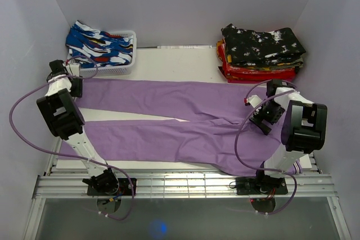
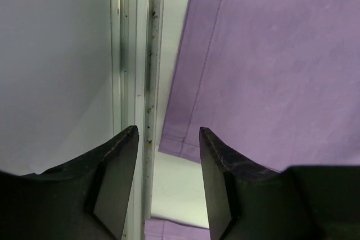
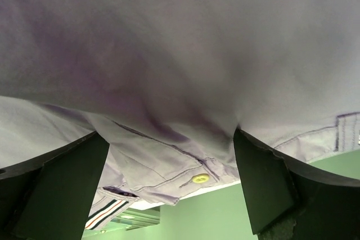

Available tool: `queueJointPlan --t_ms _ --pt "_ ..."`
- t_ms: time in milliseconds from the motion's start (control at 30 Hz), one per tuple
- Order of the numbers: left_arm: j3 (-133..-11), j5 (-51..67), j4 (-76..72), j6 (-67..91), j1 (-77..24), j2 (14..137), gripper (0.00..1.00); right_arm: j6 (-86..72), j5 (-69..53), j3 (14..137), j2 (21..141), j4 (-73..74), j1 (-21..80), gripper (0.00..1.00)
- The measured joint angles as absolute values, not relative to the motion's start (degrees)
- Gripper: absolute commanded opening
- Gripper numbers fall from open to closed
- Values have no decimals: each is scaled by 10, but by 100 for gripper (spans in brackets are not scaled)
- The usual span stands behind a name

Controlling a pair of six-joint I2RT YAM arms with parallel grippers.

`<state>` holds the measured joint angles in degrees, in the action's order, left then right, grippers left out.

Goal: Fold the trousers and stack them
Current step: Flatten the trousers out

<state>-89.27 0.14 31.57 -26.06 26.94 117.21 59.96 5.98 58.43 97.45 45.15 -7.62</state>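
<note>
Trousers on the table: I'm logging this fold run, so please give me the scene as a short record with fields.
trousers: purple, spread flat across the table, legs pointing left, not yet folded
left gripper: open, over the far leg's hem at the table edge
right gripper: open wide, at the waistband
stack: folded clothes, far right corner
basket: white, far left corner, holds blue patterned cloth

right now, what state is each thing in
purple trousers, unfolded, spread flat, legs apart
folded stack, folded, piled at far right
basket, holding a heaped garment
blue patterned garment, unfolded, in the basket
left jaws, open, over a leg hem
right jaws, open wide, at the waistband
</note>
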Motion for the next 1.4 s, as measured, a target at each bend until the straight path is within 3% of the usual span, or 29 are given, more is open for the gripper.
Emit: queueJointPlan --t_ms 233,433,667,1033,1233,1400 --pt "-849 75 310 -267 253 1110 59 596 31 651 979 470 -79 98" --pt "-766 191 327 -266 178 1009 58 582 -34 723 962 481 -79 100" --pt "-710 289 393 -280 106 985 54 597 -51 710 942 510 -79 88" --pt "-646 269 569 -390 139 919 54 654 -6 525 819 572 -97 87" --pt "-569 219 575 -407 139 919 53 653 48 476 852 519 -104 89" --pt "-578 184 553 -386 141 972 52 662 94 500 913 479 -121 89"
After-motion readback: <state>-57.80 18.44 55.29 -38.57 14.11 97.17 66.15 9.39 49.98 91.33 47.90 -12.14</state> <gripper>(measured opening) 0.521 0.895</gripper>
